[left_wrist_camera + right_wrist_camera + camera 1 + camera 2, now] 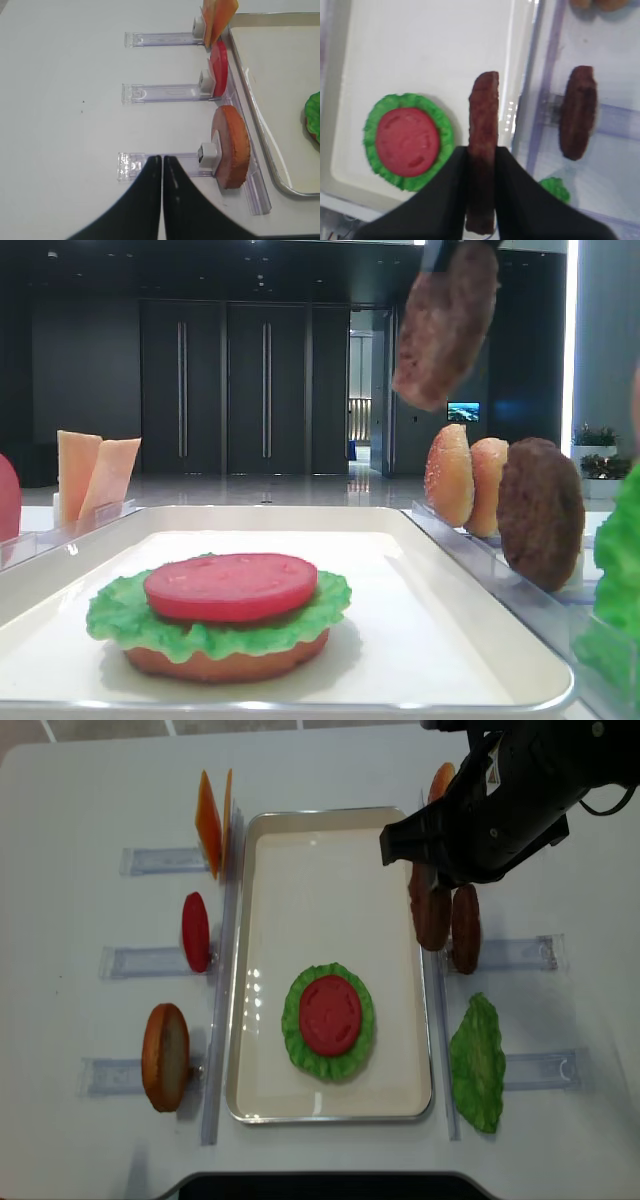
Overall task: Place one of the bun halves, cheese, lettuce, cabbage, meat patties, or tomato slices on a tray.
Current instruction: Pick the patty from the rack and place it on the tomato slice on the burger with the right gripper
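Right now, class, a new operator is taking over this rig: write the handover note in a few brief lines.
Right gripper: shut on a meat patty, held on edge above the tray's right rim.
Left gripper: shut, empty, over the table beside the bun rack.
Done: bun half, lettuce and tomato slice stacked on the tray.
Left: lay the patty on the stack.

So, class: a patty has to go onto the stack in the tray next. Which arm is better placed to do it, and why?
The right. Its hand is already shut on a patty, held on edge above the tray's right rim. The left hand is shut and empty, out by the racks.
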You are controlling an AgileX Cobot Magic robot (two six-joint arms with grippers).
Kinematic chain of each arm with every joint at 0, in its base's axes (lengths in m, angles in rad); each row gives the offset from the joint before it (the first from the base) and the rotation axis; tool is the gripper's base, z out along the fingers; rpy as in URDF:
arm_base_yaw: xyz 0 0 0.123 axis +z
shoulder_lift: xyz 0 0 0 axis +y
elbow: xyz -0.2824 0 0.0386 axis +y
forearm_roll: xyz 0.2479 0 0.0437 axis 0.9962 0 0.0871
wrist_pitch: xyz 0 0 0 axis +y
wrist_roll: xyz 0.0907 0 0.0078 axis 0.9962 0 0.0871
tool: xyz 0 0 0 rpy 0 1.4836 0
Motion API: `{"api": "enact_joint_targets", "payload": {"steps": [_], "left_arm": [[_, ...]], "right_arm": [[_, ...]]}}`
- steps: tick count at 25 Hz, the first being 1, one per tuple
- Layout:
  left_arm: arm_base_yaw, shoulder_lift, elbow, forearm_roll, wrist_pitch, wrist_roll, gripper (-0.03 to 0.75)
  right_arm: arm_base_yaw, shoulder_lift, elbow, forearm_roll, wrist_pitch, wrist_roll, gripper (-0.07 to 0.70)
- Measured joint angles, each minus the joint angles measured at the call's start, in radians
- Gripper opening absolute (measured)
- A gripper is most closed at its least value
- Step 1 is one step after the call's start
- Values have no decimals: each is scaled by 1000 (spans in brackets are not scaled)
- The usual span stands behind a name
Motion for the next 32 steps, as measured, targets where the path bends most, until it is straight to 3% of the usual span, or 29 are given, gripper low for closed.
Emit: {"api": "enact_joint_targets", "payload": {"steps": [6, 14, 17, 19, 23, 32], "left_arm": [[0, 0, 0, 0, 0, 0, 0], [0, 0, 0, 0, 0, 0, 0], [0, 0, 0, 0, 0, 0, 0], [0, 0, 0, 0, 0, 0, 0], [0, 0, 0, 0, 0, 0, 0], [0, 0, 0, 0, 0, 0, 0]], "right_arm": [[1, -24, 87, 325, -77, -241, 109], [1, -16, 268, 876, -280, -764, 109], [1, 18, 312, 1101, -309, -977, 109], [1, 45, 325, 1203, -297, -1064, 109], [1, 103, 340, 1304, -281, -1167, 109], [-31, 212, 353, 1312, -279, -1227, 109]]}}
